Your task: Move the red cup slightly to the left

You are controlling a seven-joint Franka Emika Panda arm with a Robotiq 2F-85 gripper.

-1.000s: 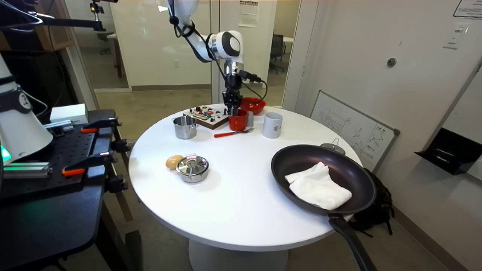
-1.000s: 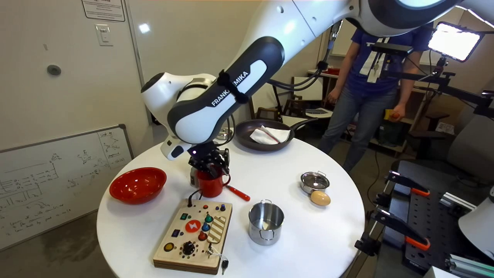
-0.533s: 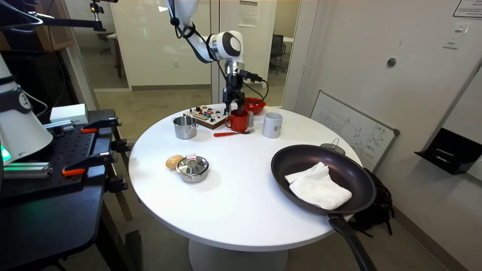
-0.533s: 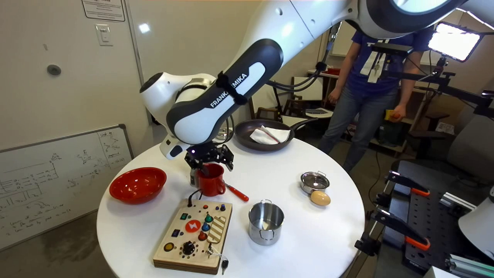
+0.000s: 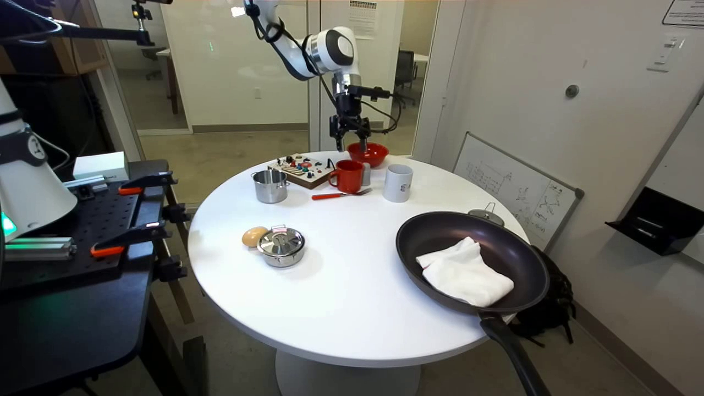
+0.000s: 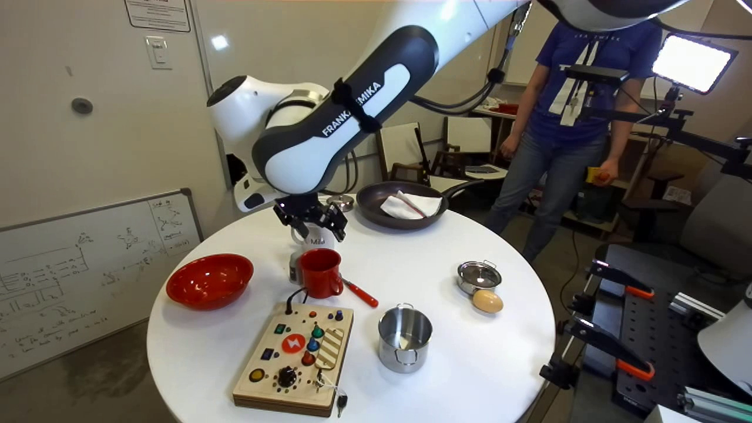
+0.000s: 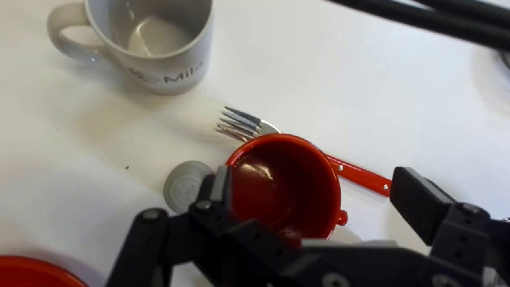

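The red cup [image 5: 347,177] stands upright on the round white table in both exterior views, its handle [image 6: 337,286] pointing toward the steel pot side. Above it, clear of the rim, hangs my gripper [image 6: 322,235] with its jaws spread wide and nothing held. From the wrist, I look down into the cup [image 7: 285,187]; one fingertip [image 7: 221,189] overlaps its left rim in the picture, and the opposite fingertip [image 7: 418,203] lies well to the right. The near linkage hides the cup's lower edge.
Close around the cup are a red-handled fork [image 7: 358,173], a grey shaker [image 7: 185,187], a white mug [image 5: 397,183] and a wooden switch board [image 6: 294,364]. A red bowl [image 6: 210,282], steel pot [image 6: 405,341], lidded pot [image 5: 281,247], egg [image 5: 254,236] and black pan [image 5: 410,258] stand farther off.
The jaws, which were at the cup with a finger inside it, have opened and risen clear above it. The cup's handle has swung round a little; the cup otherwise stays in place.
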